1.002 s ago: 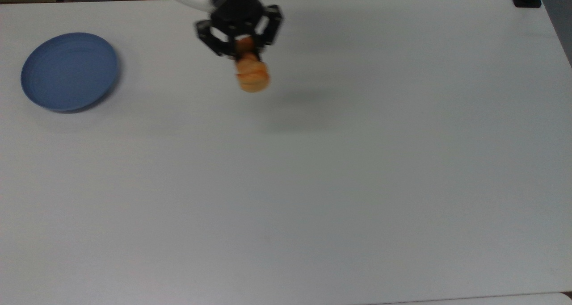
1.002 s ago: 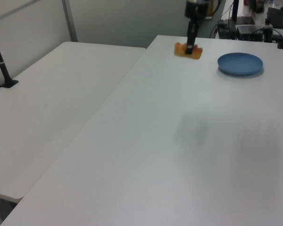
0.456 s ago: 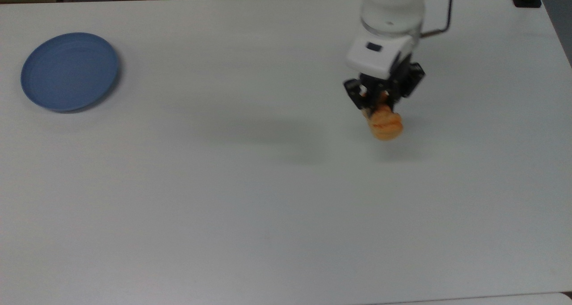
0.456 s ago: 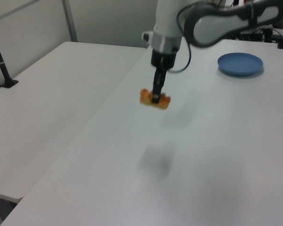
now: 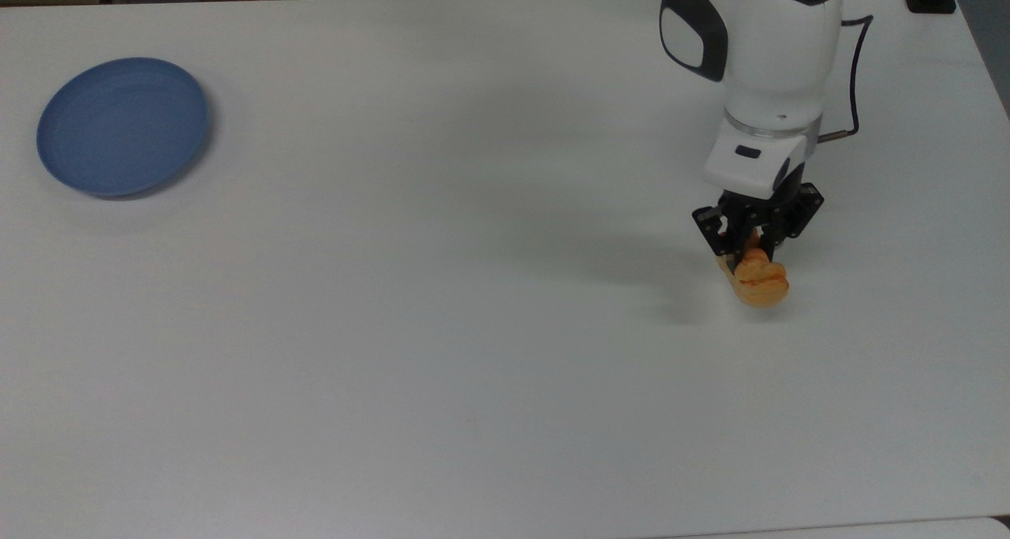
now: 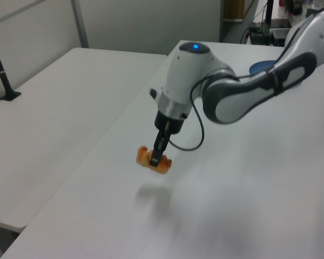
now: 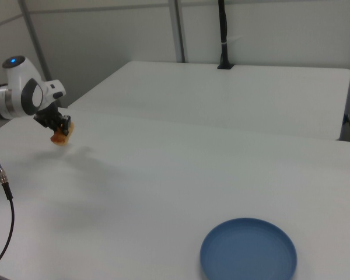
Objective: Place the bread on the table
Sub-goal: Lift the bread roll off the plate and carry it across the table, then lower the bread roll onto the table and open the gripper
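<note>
A: Compared with one second earlier: gripper [image 5: 753, 259] and bread [image 5: 759, 280] shifted from the upper centre of the top view, near the far edge, to the right-centre of the frame. Lowered as well, judging by the shadow now sitting close under the load.

B: End-effector condition?

A: Clamped on the bread. Seen in the left view with black fingers [image 6: 157, 154] pinching the loaf [image 6: 153, 159] at mid-length, both orange ends protruding either side.

B: Contact with the table [image 5: 442, 349]?

A: Not confirmed. In the left view, a separate shadow lay below and slightly toward the frame's bottom, which suggested a small remaining gap. In the right view, carried at the upper left of the frame [image 7: 60, 135], apparently just above the white surface [image 7: 181, 186].

B: Blue plate [image 5: 124, 126]?

A: Left bare at the upper left of the top view, well apart from the load. Also seen bottom centre-right of the right view [image 7: 248, 252].

B: Progress?

A: Removal from the plate and transfer across the tabletop: judged complete. Outstanding: final descent, release, withdrawal. Estimated well past halfway.
</note>
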You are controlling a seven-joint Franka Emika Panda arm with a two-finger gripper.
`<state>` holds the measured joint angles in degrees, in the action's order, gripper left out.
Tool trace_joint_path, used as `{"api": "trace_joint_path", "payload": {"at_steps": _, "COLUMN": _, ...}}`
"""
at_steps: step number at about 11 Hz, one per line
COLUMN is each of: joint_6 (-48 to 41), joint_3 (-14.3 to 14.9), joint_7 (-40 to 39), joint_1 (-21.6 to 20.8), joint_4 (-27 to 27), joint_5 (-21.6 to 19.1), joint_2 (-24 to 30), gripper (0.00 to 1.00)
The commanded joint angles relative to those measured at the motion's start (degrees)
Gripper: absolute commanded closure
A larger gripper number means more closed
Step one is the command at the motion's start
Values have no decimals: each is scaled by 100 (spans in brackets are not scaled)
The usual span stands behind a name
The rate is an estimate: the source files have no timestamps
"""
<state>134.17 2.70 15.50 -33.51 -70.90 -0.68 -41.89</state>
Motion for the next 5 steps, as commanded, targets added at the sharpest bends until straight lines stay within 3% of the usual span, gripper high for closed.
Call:
{"api": "trace_joint_path", "payload": {"at_steps": 1, "joint_6": 459, "joint_3": -32, "joint_7": 199, "joint_1": -174, "joint_4": 305, "joint_5": 305, "joint_2": -486, "gripper": 63}}
{"api": "trace_joint_path", "payload": {"at_steps": 3, "joint_6": 627, "joint_3": -129, "joint_7": 190, "joint_1": -174, "joint_4": 287, "joint_5": 340, "joint_2": -584, "gripper": 60}}
{"api": "trace_joint_path", "payload": {"at_steps": 5, "joint_6": 820, "joint_3": -164, "joint_7": 190, "joint_1": -174, "joint_4": 235, "joint_5": 393, "joint_2": -601, "gripper": 44}}
